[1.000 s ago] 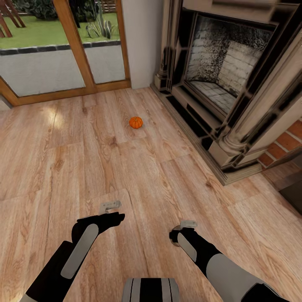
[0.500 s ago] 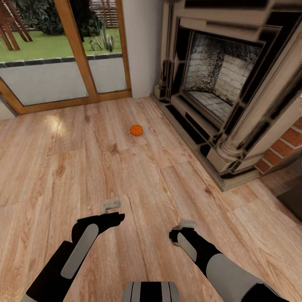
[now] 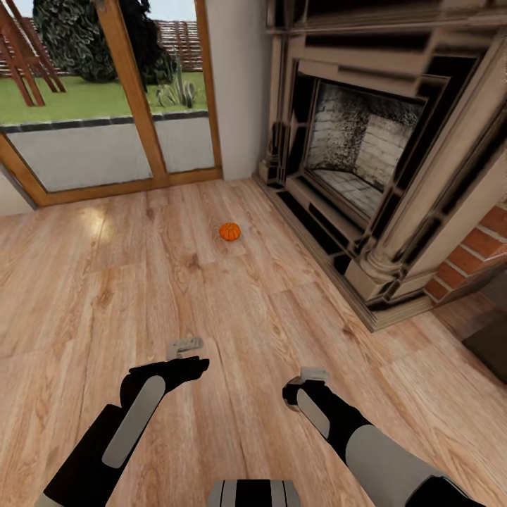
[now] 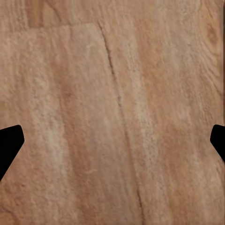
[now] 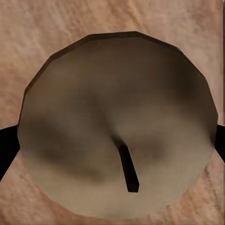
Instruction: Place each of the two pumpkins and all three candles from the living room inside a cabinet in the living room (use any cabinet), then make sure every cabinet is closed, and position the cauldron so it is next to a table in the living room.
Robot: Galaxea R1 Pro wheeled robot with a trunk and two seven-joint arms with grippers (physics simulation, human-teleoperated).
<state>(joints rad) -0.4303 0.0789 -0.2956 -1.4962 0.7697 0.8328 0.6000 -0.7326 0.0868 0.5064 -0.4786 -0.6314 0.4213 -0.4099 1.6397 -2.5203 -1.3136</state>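
A: Where did the pumpkin (image 3: 229,231) sit?

B: On the wood floor (image 3: 84,282), alone, well ahead of both arms, near the fireplace (image 3: 366,162) hearth and short of the glass doors (image 3: 105,91).

A: Left gripper (image 4: 112,140)?

B: Fingers spread wide, bare floorboards between the dark tips.

A: Right gripper (image 5: 112,145)?

B: Fingers clamped on a candle (image 5: 117,126), a round tan disc with a dark wick, seen end-on. From the head camera, the right gripper (image 3: 304,384) hung low over the floor.
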